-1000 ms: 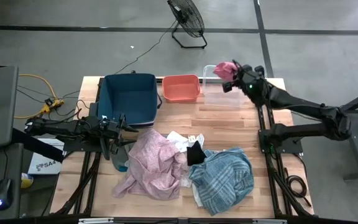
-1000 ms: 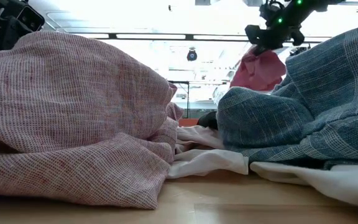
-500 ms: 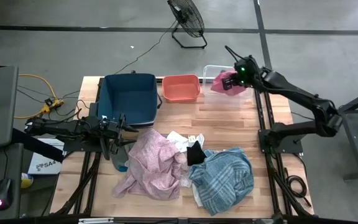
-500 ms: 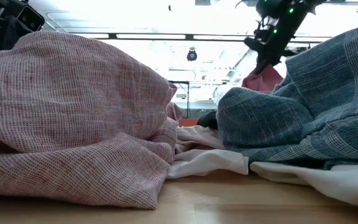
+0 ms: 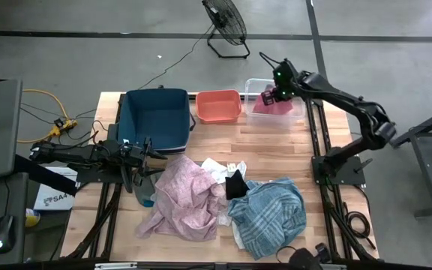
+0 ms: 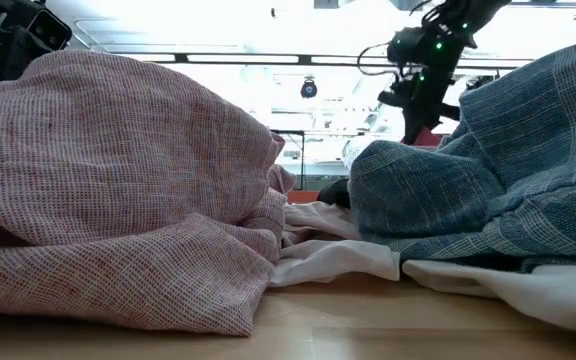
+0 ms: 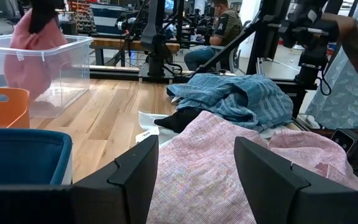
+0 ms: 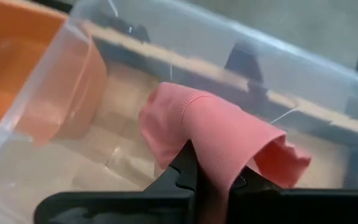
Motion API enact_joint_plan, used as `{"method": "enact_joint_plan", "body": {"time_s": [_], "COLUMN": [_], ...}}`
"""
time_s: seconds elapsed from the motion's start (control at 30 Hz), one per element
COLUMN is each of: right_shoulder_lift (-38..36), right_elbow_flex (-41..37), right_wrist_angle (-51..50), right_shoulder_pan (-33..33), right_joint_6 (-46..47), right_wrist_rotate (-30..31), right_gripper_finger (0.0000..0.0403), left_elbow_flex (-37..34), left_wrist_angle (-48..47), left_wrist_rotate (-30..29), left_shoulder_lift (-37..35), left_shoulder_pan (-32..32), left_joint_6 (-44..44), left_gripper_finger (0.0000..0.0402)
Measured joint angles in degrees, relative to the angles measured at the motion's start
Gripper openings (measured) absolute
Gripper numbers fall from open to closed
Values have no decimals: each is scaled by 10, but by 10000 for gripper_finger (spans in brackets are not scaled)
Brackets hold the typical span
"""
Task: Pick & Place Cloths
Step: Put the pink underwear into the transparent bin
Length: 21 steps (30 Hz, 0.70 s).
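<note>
My right gripper [image 5: 271,95] is at the table's far right, lowered to just above the clear bin's rim and shut on the coral pink cloth [image 8: 219,134]. The left wrist view shows that cloth [image 7: 33,56] hanging inside the bin. My left gripper [image 5: 150,156] waits open near the left edge, beside the blue bin. The pale pink cloth [image 5: 182,196], blue-teal plaid cloth [image 5: 268,211], white cloth [image 5: 217,168] and small black cloth [image 5: 236,184] lie heaped on the near half of the table. A grey-green piece [image 5: 145,190] lies under the left gripper. My right gripper pinches a bunched fold of the coral pink cloth [image 8: 210,149] between its two fingers [image 8: 184,168]. It comes from above, pointing down into the clear bin. The cloth hangs below the gripper inside the bin walls [image 7: 36,68]. I cannot tell whether it touches the bin floor.
The blue bin [image 5: 156,118] and the orange bin [image 5: 218,106] stand along the far edge, left of the clear bin. Bare wood [image 5: 276,150] lies between the bins and the heap. A fan stands on the floor beyond the table. People sit in the room behind.
My right gripper has moved down and a little toward the table's left, from high above the clear bin to just above its rim, staying shut on the coral pink cloth. The cloth has gone from hanging above the bin to hanging inside it.
</note>
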Motion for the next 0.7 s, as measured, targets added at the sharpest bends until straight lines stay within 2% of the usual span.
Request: {"method": "enact_joint_plan", "body": {"time_s": [0.4,0.57,0.7], "right_shoulder_lift": [65,65,65], "right_elbow_flex": [0,0,0], "right_wrist_angle": [-23,-24,-24], "right_shoulder_pan": [-2,-2,-2], "right_joint_6": [-2,-2,-13], "right_wrist_rotate": [-19,-18,-22], "right_gripper_finger": [11,41,79], "left_elbow_flex": [0,0,0], "left_wrist_angle": [0,0,0], "left_wrist_rotate": [0,0,0], "left_shoulder_lift": [0,0,0], "left_shoulder_pan": [0,0,0], "left_joint_6": [0,0,0], "left_gripper_finger": [207,207,207]}}
